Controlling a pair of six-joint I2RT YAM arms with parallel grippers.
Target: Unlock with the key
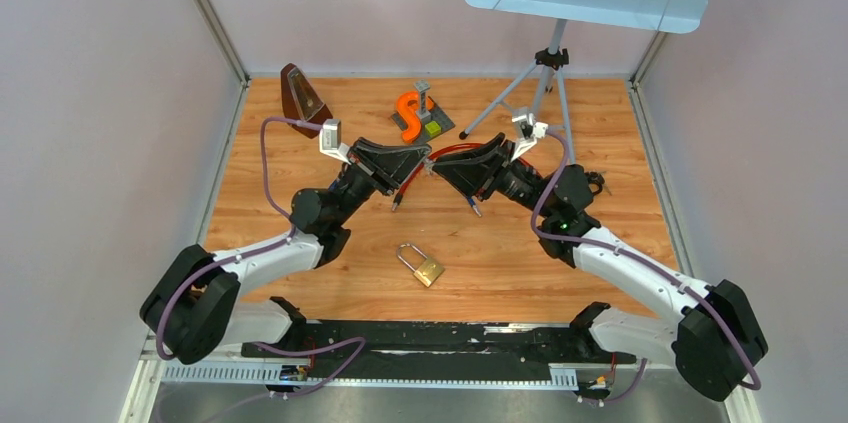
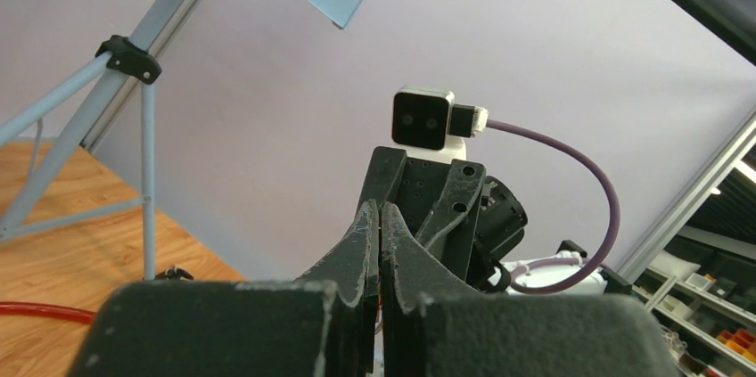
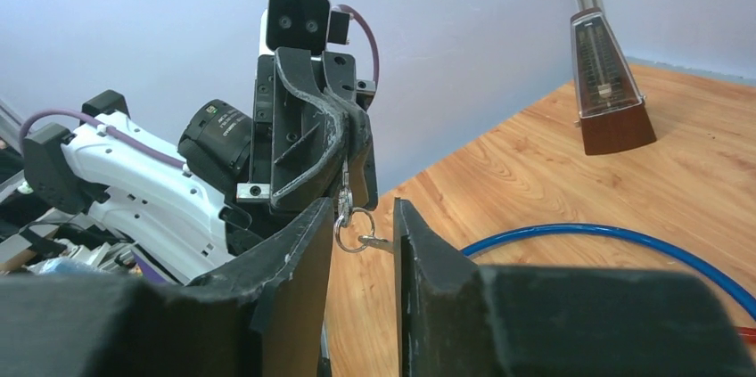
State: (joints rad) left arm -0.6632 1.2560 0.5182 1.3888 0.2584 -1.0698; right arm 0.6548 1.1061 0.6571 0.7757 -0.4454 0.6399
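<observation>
A brass padlock with its shackle closed lies on the wooden table, in front of both arms. My left gripper is raised above the table and shut on a key. The key's ring hangs from its tips in the right wrist view, where the left gripper faces me. A second small key sticks out sideways from the ring. My right gripper meets the left tip to tip. It is open, with the ring and small key between its fingers.
A brown metronome stands at the back left. An orange S-shaped piece on a grey base and a tripod music stand are at the back. A red cable and a blue cable lie on the table.
</observation>
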